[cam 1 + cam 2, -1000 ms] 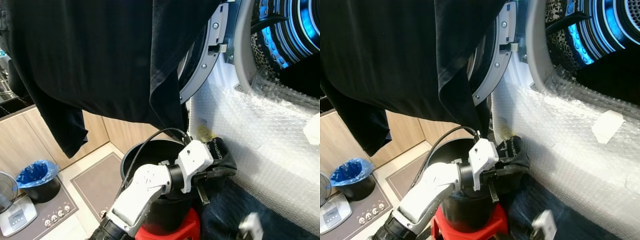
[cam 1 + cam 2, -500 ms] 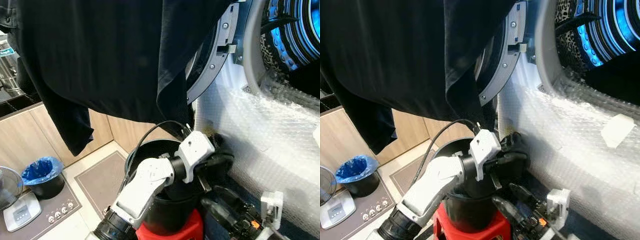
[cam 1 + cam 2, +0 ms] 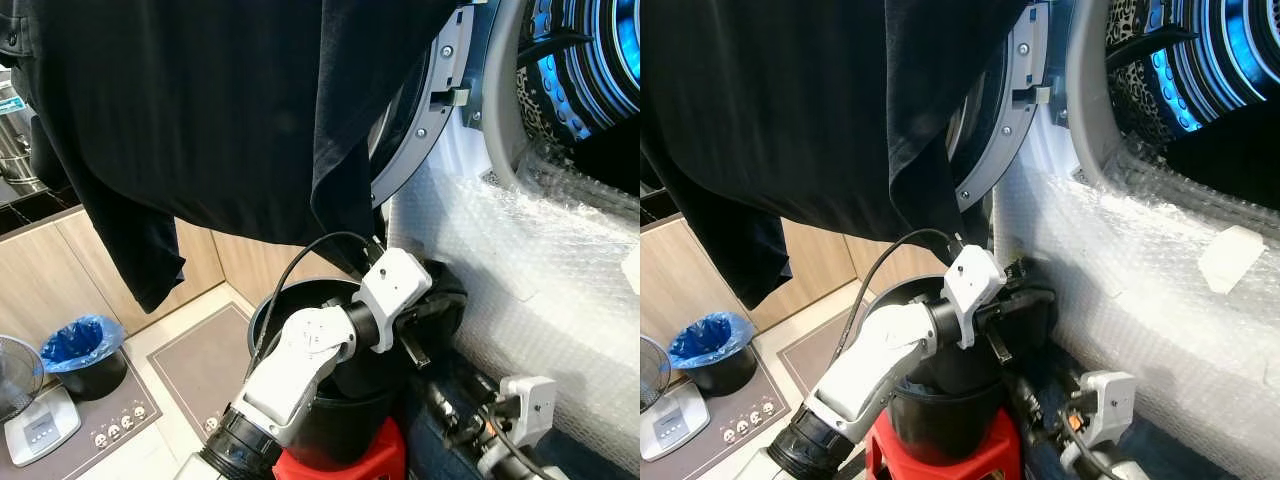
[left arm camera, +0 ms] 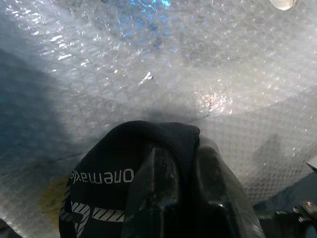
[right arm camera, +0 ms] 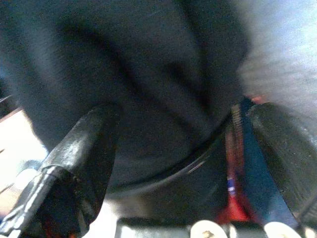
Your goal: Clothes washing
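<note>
My left tool (image 3: 432, 312) stayed clenched on the black printed garment (image 4: 132, 163), held above the round black plastic bucket (image 3: 335, 420) at the bubble-wrapped washer front (image 3: 520, 270). Right tool (image 5: 173, 163), now risen alongside, hung released.

On the floor (image 3: 190, 370) stand a blue-lined bin (image 3: 80, 352) and a red stool (image 3: 340, 458).

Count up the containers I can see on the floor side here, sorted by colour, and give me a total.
Black laundry bucket on the red stool: 1
Black bin with a blue bag liner: 1
Total: 2
</note>
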